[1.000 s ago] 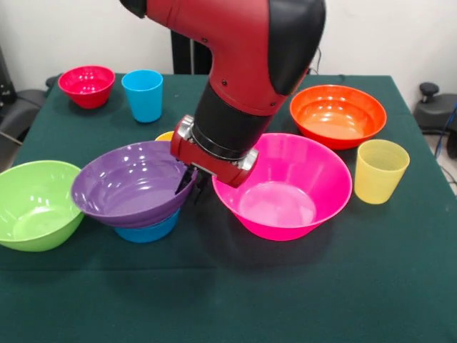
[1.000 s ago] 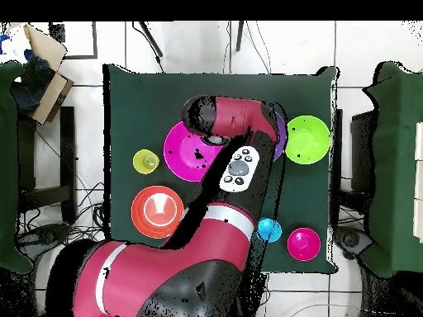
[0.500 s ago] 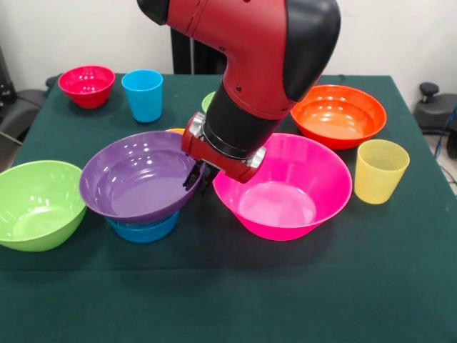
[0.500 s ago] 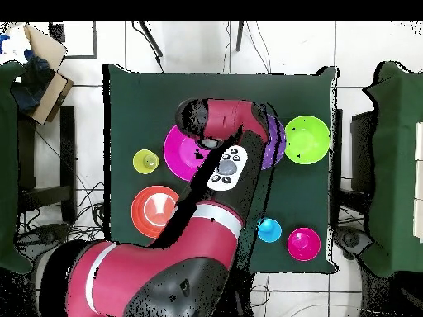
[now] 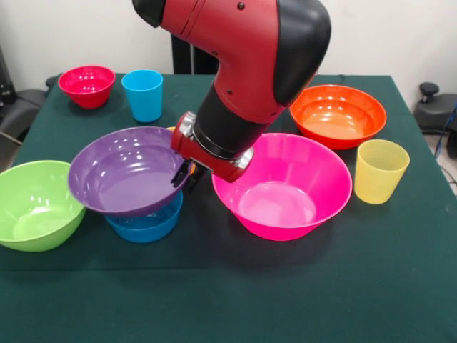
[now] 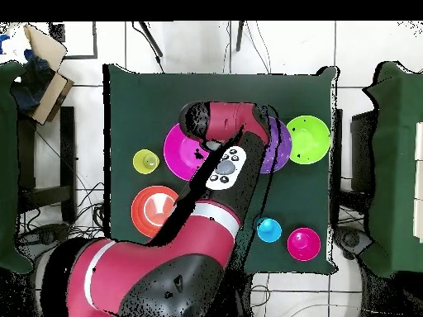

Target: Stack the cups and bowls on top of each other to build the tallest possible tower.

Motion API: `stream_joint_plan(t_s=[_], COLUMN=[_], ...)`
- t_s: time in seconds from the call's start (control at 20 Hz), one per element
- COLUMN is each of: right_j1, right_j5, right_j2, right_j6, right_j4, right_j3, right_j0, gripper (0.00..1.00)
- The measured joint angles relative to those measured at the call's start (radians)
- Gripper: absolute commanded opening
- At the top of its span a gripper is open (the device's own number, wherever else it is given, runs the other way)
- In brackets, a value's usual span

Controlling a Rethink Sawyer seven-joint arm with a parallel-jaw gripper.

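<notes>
We take the big pink bowl (image 5: pixel 282 187) as our mark. Far to its left sits the lime green bowl (image 5: pixel 32 204). Next comes the purple bowl (image 5: pixel 125 170), tilted and lifted over the blue bowl (image 5: pixel 146 223). Our gripper (image 5: pixel 181 174) is pinched tight on the purple bowl's rim, just left of the pink one. We think it is light, stiff and slippery, so the thin rim is the best place to hold.

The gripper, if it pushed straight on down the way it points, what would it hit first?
Probably the purple bowl: the gripper is already at its rim, with the blue bowl below. Depth is unclear.
</notes>
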Motion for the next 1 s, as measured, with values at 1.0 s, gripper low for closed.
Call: stream_joint_plan(t_s=[1.0], right_j1=[0.034], right_j5=[-0.001], right_j2=[-0.03], right_j6=[0.051], right_j4=[0.004], right_j3=[-0.018], right_j0=[0.006], gripper=[0.0])
